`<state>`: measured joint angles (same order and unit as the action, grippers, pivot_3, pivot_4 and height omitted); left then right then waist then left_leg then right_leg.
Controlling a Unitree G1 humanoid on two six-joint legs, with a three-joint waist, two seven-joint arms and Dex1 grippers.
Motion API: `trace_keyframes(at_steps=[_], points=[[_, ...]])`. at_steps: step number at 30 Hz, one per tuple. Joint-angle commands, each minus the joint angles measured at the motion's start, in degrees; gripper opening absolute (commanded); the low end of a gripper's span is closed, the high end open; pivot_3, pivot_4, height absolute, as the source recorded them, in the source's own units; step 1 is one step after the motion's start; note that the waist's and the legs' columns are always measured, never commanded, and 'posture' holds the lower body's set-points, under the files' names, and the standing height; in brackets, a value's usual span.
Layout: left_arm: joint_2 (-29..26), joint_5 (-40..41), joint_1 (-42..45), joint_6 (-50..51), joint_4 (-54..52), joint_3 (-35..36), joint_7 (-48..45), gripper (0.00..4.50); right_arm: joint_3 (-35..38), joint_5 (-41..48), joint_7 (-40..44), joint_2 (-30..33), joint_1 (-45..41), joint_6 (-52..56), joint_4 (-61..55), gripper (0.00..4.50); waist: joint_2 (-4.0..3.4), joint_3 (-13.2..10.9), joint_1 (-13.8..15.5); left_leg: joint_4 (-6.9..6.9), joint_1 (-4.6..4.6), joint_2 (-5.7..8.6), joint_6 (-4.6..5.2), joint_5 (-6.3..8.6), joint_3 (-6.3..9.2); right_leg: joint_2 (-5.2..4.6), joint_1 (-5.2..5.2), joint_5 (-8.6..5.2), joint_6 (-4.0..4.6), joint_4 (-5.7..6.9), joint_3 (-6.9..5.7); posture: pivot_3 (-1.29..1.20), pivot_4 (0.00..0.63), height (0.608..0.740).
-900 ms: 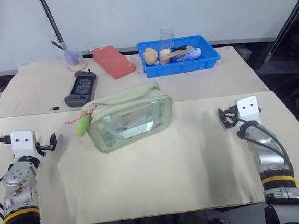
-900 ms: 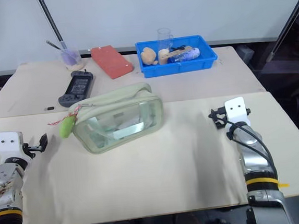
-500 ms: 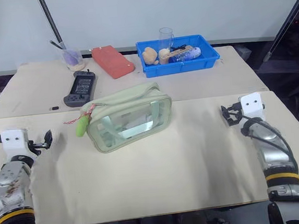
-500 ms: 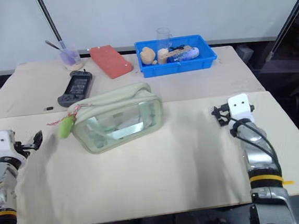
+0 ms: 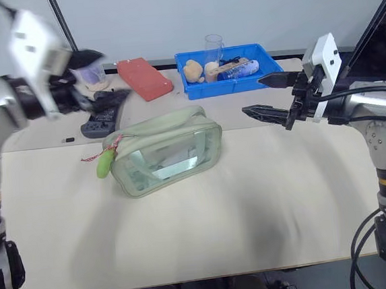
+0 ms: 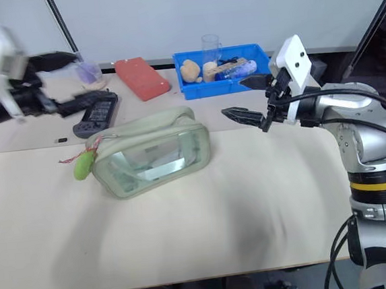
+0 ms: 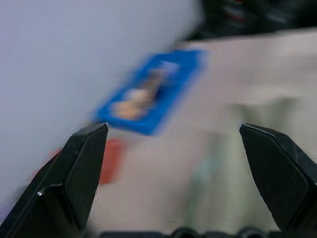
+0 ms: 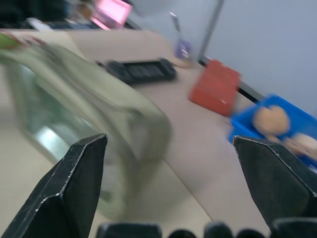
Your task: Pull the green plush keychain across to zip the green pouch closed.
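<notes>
Grippers, left and right, have been raised off the worktop, jaws wide and empty, toward the green pouch mid-frame, whose green plush keychain at its left end is untouched.

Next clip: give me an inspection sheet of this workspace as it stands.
Surface: beige table, two boards joined by a seam.
Job's things: green pouch lying mid-table; green plush keychain hanging at its left end on a pink-red cord.
Clutter: blue bin of small items, red block, black handheld controller, clear cup.
Grippers: left pincer and right pincer both open, raised above the table, touching nothing.
Cables: black cable along the right arm.
Surroundings: pale wall behind.
</notes>
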<state>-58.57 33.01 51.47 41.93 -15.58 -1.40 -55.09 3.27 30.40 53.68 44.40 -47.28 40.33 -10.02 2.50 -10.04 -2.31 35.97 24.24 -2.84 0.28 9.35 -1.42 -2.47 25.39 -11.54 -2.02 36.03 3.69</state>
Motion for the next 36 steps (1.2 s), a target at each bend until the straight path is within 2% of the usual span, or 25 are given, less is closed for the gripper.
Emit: trace_keyframes(at_steps=[1, 3, 6, 10, 14, 19, 20, 21, 25, 30, 36], points=[[-1.5, -1.2, 2.0, 2.2, -4.4, -4.1, -4.2, 4.5, 1.5, 3.6, -0.5, 1.2, -1.7, 4.5, -5.8, 4.47, 0.0, 0.0, -0.2, 0.0, -0.01, -0.01, 0.03, 0.02, 0.0, 0.02, 0.0, -0.01, 0.01, 0.02, 0.0, 0.0, 0.15, 0.74], [-2.0, -3.4, 1.8, 2.1, -5.6, -6.8, -5.5, 4.5, 1.6, 4.8, -1.0, 1.2, -2.2, 6.0, -8.0, 4.47, 0.0, 0.0, -0.2, -0.01, 0.0, -0.01, 0.03, 0.02, 0.0, 0.04, 0.06, -0.03, 0.03, 0.06, 0.01, 0.0, 0.15, 0.74], [-2.2, -14.2, -0.6, -5.7, -3.9, -13.3, -5.1, 4.5, 1.5, 4.9, -2.8, 1.0, -2.3, 6.5, -10.8, 4.47, 0.0, 0.0, -0.1, 0.01, 0.01, -0.01, 0.04, 0.02, 0.0, 0.04, 0.08, -0.04, 0.03, 0.07, 0.02, 0.0, 0.15, 0.74], [-0.2, -21.3, -1.4, -11.9, 0.2, -16.0, -5.2, 4.5, 1.4, 4.8, -4.1, 1.5, -1.6, 7.0, -12.4, 4.47, 0.01, 0.0, 0.2, 0.1, 0.05, -0.01, 0.04, 0.01, 0.0, 0.03, 0.07, -0.07, 0.09, 0.07, 0.02, 0.0, 0.15, 0.74], [0.3, -24.9, -2.5, -17.3, 2.9, -16.3, -7.3, 3.28, 0.9, 3.5, -4.8, 2.3, -1.0, 6.2, -12.5, 4.5, 0.0, 0.0, 0.6, 0.21, 0.2, 0.0, 0.04, 0.02, 0.0, 0.01, 0.12, -0.07, 0.09, 0.04, 0.02, 0.0, 0.15, 0.74], [1.5, -27.3, -1.9, -22.2, 5.8, -15.2, -9.4, 0.68, 0.3, 2.5, -5.4, 2.4, -1.5, 5.9, -12.1, 4.5, 0.0, 0.0, 1.0, 0.22, 0.18, 0.0, 0.05, 0.02, -0.01, 0.01, 0.14, -0.07, 0.1, 0.07, 0.04, 0.0, 0.15, 0.74], [1.6, -27.7, -1.8, -23.9, 6.6, -14.9, -9.8, 0.24, 0.3, 2.4, -5.5, 2.2, -1.6, 6.0, -12.1, 4.5, 0.0, 0.0, 1.1, 0.22, 0.18, 0.0, 0.05, 0.02, -0.01, 0.01, 0.14, -0.08, 0.11, 0.08, 0.04, 0.0, 0.15, 0.74], [1.8, -28.1, -1.6, -26.2, 7.7, -14.6, -10.2, 0.08, 0.2, 2.4, -5.5, 2.2, -1.6, 6.0, -12.2, 4.5, 0.01, 0.0, 1.1, 0.22, 0.18, 0.0, 0.05, 0.02, -0.01, 0.01, 0.14, -0.08, 0.11, 0.08, 0.04, 0.0, 0.15, 0.74], [1.4, -28.3, -0.7, -41.3, 14.8, -13.1, -14.8, 0.08, -0.6, 1.7, -4.6, 2.4, -1.4, 5.1, -11.5, 4.5, 0.0, 0.0, 1.2, 0.24, 0.19, 0.0, 0.05, 0.02, -0.01, 0.01, 0.14, -0.06, 0.11, 0.08, 0.04, 0.0, 0.15, 0.74], [3.9, -28.4, 2.7, -55.7, 27.2, -12.5, -19.0, 0.08, -2.4, 0.1, -2.3, 2.7, -1.1, 2.4, -9.2, 4.5, 0.0, 0.0, 1.5, 0.29, 0.21, 0.0, 0.05, 0.02, -0.02, 0.01, 0.15, -0.05, 0.13, 0.09, 0.04, 0.0, 0.15, 0.74], [7.7, -25.6, 3.9, -61.4, 32.9, -10.3, -22.3, 0.08, -2.9, -0.4, -0.8, 2.6, 0.0, 1.9, -9.1, 4.5, 0.0, 0.0, 1.6, 0.52, 0.55, -0.01, 0.11, 0.05, -0.03, 0.0, 0.32, 0.11, 0.11, 0.12, 0.03, 0.0, 0.15, 0.74]])
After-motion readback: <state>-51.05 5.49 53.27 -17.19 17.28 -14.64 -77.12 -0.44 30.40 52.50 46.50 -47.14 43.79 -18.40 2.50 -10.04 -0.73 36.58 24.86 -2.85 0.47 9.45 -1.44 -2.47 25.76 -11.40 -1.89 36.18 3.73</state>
